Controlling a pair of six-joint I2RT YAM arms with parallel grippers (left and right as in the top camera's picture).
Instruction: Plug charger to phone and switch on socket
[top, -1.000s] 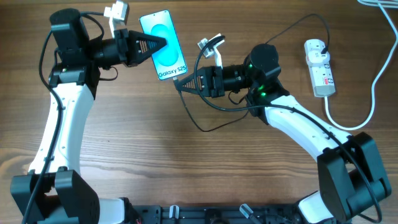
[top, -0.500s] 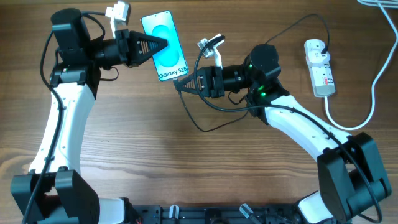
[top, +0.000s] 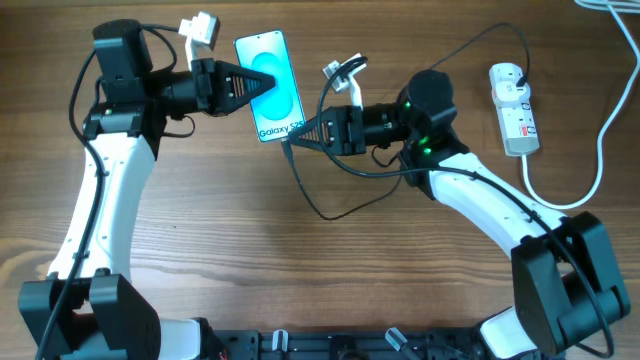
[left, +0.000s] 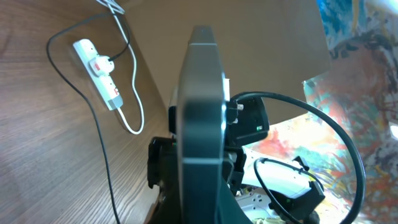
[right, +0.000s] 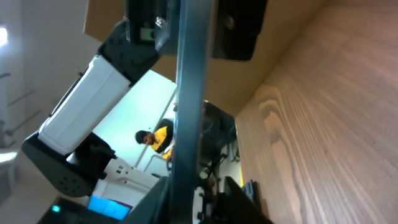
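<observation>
The phone (top: 278, 100), with a cyan screen and "Galaxy S25" text, is held above the table by my left gripper (top: 250, 85), which is shut on its left side. In the left wrist view the phone (left: 202, 106) shows edge-on. My right gripper (top: 296, 138) is opening at the connector end of the charger, right at the phone's lower edge. The black charger cable (top: 320, 210) loops down over the table and runs back to the socket (top: 513, 110), a white power strip at the far right with a black plug in it. In the right wrist view the phone's edge (right: 189, 81) stands just ahead of the fingers.
A thick white cord (top: 600, 150) curves from the socket toward the right table edge. The socket (left: 99, 65) and black cable (left: 102, 155) also show in the left wrist view. The table is bare brown wood.
My left gripper has carried the phone right and slightly down, up to the right gripper's tip. The right gripper has barely moved.
</observation>
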